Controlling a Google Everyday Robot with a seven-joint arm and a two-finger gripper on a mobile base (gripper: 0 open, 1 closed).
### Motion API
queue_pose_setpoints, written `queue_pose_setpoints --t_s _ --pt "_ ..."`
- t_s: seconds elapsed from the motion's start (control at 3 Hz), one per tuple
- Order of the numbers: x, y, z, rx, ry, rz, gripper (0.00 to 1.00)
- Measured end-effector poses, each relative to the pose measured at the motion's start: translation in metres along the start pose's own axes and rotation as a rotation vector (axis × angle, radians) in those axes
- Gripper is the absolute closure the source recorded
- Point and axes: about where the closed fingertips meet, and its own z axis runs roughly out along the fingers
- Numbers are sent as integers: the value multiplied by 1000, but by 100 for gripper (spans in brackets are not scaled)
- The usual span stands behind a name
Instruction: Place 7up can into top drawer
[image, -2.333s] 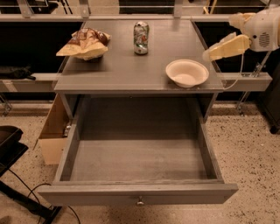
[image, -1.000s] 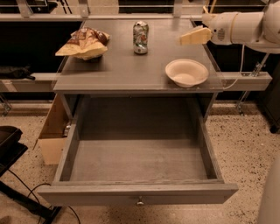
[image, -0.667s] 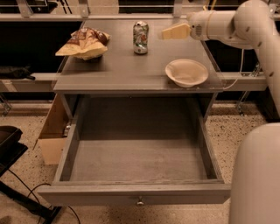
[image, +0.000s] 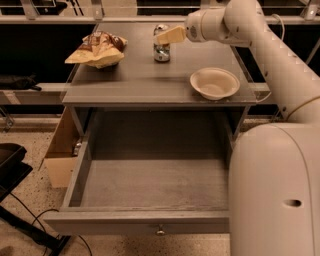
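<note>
The 7up can (image: 161, 49) stands upright at the back middle of the grey tabletop (image: 145, 82). My gripper (image: 165, 36) is at the can's upper right side, in front of its top and hiding part of it. I cannot tell whether it touches the can. The top drawer (image: 150, 182) is pulled wide open below the tabletop and holds nothing. Its front panel with the round metal knob (image: 160, 231) faces me.
A white bowl (image: 214, 82) sits at the tabletop's right front. A crumpled chip bag (image: 97, 49) lies at the back left. My arm (image: 275, 185) fills the right foreground, over the drawer's right side. A cardboard box (image: 61, 152) stands on the floor at the left.
My gripper has swept left along the back of the tabletop, from beyond the right edge to the can. My arm now fills the right foreground. Can, bowl and drawer have not moved.
</note>
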Motion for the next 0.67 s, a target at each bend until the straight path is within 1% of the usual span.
queue_pose_setpoints --t_s 0.33,0.67 --pt "1 17 32 -23 11 -6 0" --pt "2 31 54 -55 1 6 0"
